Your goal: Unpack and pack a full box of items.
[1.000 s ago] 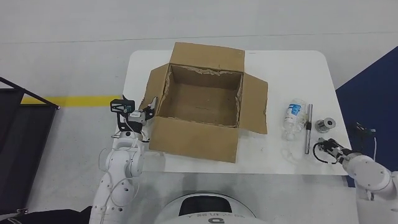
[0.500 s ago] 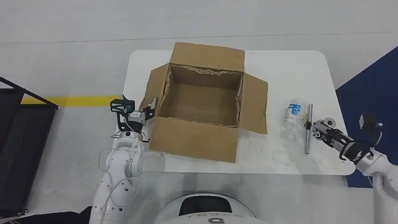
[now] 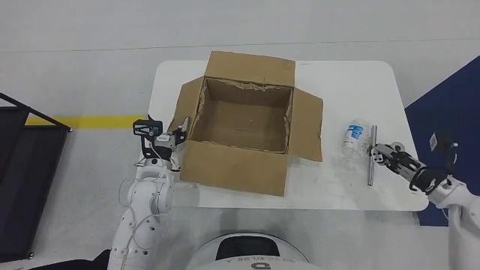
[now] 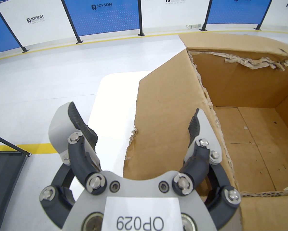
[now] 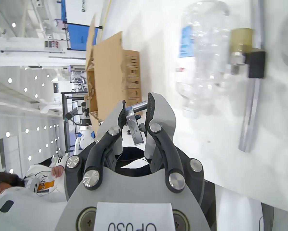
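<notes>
The right end effector [image 5: 136, 104] is pinching a small metal part [image 5: 133, 127]. Its two fingers are almost closed around it. It is hovering over the right side of the counter [image 3: 345, 82], close to a shiny rod [image 3: 372, 157] and a clear plastic bottle [image 3: 354, 139] that are lying side by side. A little brass piece [image 5: 241, 38] is sitting against the rod.

The cardboard box [image 3: 234, 166] is sitting in the middle of the counter with all four flaps folded out. Its floor is looking bare. The left end effector [image 4: 134, 114] is spread wide and holding nothing. It is hovering right by the box's left flap [image 4: 163, 111].

I am guessing the metal part is going into the box next. To do this well, the right arm should be squeezing firmly so the slippery part is not sliding out. It should be lifting high enough to pass over the bottle and the box's right flap without bumping them. Then it should be going down low inside the box, near a corner, and only then letting go. That is leaving room for the long rod and the fat bottle.
</notes>
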